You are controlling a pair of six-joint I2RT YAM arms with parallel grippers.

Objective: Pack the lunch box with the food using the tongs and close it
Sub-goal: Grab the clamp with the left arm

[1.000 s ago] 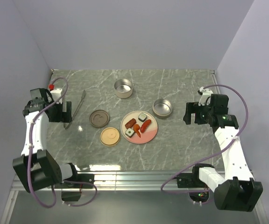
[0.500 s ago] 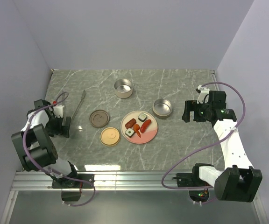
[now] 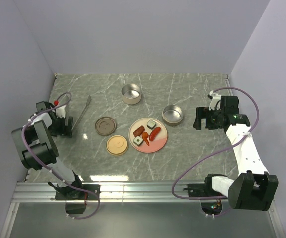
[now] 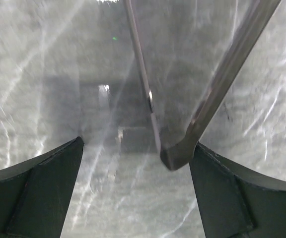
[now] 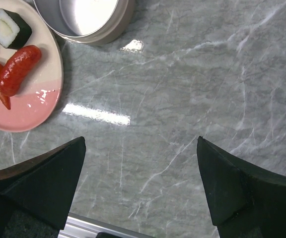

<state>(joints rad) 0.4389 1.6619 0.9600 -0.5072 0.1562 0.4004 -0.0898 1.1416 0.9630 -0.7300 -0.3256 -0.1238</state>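
Now left of plate (image 3: pixel 155 144), left gripper (image 4: pixel 138 146) spread wide around tongs (image 4: pixel 217 84); right of it, right gripper (image 5: pixel 140 146) wide too.

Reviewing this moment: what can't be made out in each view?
Left wrist: the tongs run off the top edge; blur hides whether the left end effector touches them.
Right wrist: the plate is cut by the left edge, the tin by the top.
Top: the food is too small to count reliably.
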